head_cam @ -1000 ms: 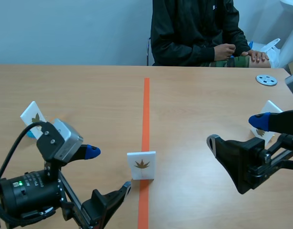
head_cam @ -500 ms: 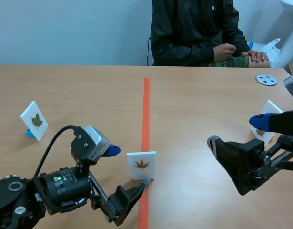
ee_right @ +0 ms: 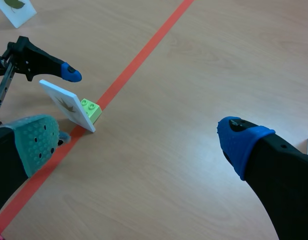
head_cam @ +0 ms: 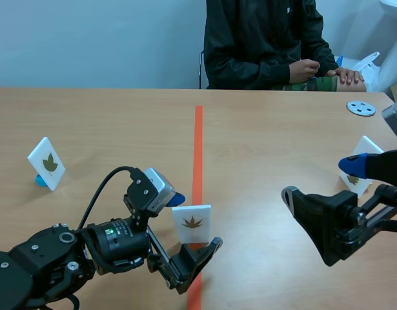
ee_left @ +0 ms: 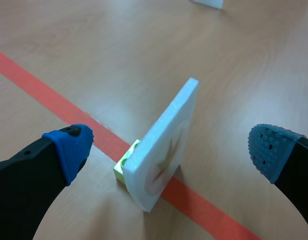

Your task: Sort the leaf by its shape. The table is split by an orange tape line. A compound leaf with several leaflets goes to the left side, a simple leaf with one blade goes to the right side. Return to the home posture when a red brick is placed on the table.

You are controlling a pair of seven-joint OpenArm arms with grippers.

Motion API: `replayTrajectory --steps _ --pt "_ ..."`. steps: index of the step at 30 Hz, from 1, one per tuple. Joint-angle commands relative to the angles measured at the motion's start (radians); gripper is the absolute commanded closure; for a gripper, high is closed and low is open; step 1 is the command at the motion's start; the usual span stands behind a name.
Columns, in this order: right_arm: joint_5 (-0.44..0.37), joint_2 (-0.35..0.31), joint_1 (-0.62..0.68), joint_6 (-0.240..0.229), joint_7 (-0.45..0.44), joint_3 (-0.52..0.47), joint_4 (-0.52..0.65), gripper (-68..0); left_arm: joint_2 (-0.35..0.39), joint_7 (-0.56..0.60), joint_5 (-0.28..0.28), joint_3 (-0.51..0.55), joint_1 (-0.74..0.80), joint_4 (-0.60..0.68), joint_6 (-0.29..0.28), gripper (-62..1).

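3 leaf cards (head_cam: 192,224) (1 w/ green brick (ee_left: 124,162)), 1 disc (head_cam: 361,108).

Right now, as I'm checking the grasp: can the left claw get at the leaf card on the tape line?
Probably yes: the left claw is open and straddles the upright leaf card, with nothing in the way.

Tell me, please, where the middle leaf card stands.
In the scene view the leaf card stands on the orange tape line near the robot, between the open fingers of the left gripper, a green brick at its base.
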State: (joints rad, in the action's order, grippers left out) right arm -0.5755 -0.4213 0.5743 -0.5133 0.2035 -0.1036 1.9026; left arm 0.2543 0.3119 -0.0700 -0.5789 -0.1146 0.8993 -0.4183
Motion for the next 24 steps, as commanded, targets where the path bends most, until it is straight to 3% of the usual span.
replayTrajectory --steps 1,10,14,20,24 --pt "-0.007 -0.005 -0.012 0.000 -0.018 -0.011 0.003 -67.9 -0.013 0.016 0.006 -0.010 -0.005 0.008 0.012 -62.3" --pt "-0.007 -0.005 -0.012 0.000 -0.018 -0.011 0.003 -67.9 -0.023 0.039 0.011 -0.029 -0.007 -0.017 0.031 -62.3" --pt "-0.007 -0.005 -0.012 0.000 -0.018 -0.011 0.003 -67.9 -0.024 0.040 0.011 -0.029 -0.007 -0.017 0.035 -42.0" --pt "-0.007 -0.005 -0.012 0.000 -0.018 -0.011 0.003 -67.9 -0.024 0.039 0.011 -0.029 -0.007 -0.017 0.060 -16.9" --pt "-0.007 -0.005 -0.012 0.000 -0.018 -0.011 0.003 -67.9 -0.024 0.039 0.011 -0.029 -0.007 -0.017 0.061 -3.9"
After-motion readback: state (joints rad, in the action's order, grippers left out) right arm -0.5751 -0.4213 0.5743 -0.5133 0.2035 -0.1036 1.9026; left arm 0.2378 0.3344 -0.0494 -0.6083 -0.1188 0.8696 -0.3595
